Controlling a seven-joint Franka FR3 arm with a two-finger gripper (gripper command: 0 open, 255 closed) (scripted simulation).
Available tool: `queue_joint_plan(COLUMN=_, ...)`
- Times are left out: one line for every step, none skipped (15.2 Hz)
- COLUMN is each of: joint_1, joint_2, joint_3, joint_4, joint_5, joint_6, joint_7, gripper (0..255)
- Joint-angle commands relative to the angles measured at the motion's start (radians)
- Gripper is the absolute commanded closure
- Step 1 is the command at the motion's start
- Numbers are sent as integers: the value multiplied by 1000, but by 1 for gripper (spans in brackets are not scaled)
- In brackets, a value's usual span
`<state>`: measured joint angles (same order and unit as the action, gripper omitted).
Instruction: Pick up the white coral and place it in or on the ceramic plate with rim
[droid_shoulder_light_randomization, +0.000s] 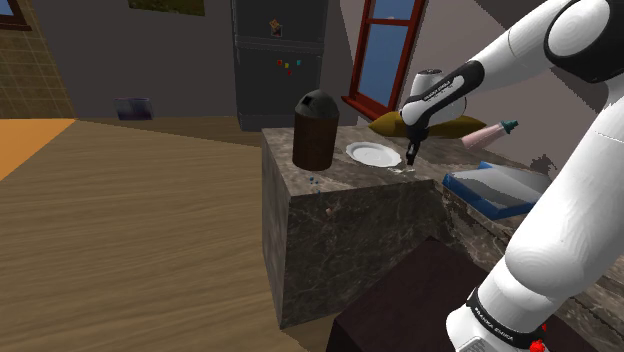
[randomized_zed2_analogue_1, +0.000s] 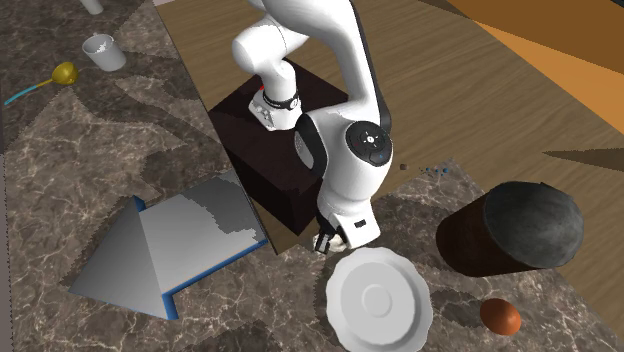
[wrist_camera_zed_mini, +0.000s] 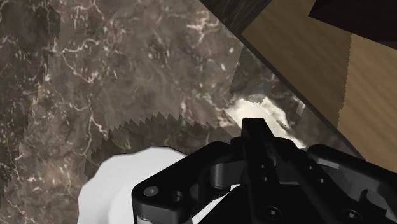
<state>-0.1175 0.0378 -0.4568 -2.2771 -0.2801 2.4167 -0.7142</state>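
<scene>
Shoulder view, left to right: dark bin (droid_shoulder_light_randomization: 313, 130) stands left of the plate (droid_shoulder_light_randomization: 372, 153), well off the pincer (droid_shoulder_light_randomization: 411, 158). White plate just beside the pincer. Pincer low over stone counter (droid_shoulder_light_randomization: 330, 230); apart or together, cannot tell. Pale coral (wrist_camera_zed_mini: 259, 113) at its tip, on counter. Farther right: bottle (droid_shoulder_light_randomization: 487, 134), blue tray (droid_shoulder_light_randomization: 497, 187).

Wood floor (droid_shoulder_light_randomization: 130, 230), marbled counter (droid_shoulder_light_randomization: 340, 240), red-framed window (droid_shoulder_light_randomization: 390, 45), perhaps a fridge (droid_shoulder_light_randomization: 280, 70).
</scene>
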Motion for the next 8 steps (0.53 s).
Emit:
queue_joint_plan(joint_1=0, joint_2=0, joint_3=0, joint_4=0, joint_5=0, joint_6=0, joint_7=0, gripper=0)
queue_joint_plan(joint_1=14, joint_2=25, joint_3=15, joint_4=24, joint_5=-1, joint_6=-31, joint_7=-27, gripper=0)
queue_joint_plan(joint_1=27, joint_2=50, joint_3=30, joint_4=47, joint_5=-2, joint_6=-60, joint_7=-54, gripper=0)
queue_joint_plan(joint_1=40, joint_2=74, joint_3=45, joint_4=69, joint_5=-6, joint_6=-89, joint_7=-80, gripper=0)
queue_joint_plan(joint_1=49, joint_2=89, joint_3=55, joint_4=82, joint_5=-8, joint_6=-108, joint_7=-97, gripper=0)
queue_joint_plan(joint_1=47, joint_2=98, joint_3=54, joint_4=78, joint_5=-7, joint_6=-95, joint_7=-98, gripper=0)
queue_joint_plan(joint_1=44, joint_2=108, joint_3=53, joint_4=74, joint_5=-5, joint_6=-82, joint_7=-99, gripper=0)
queue_joint_plan(joint_1=41, joint_2=117, joint_3=52, joint_4=70, joint_5=-4, joint_6=-69, joint_7=-101, gripper=0)
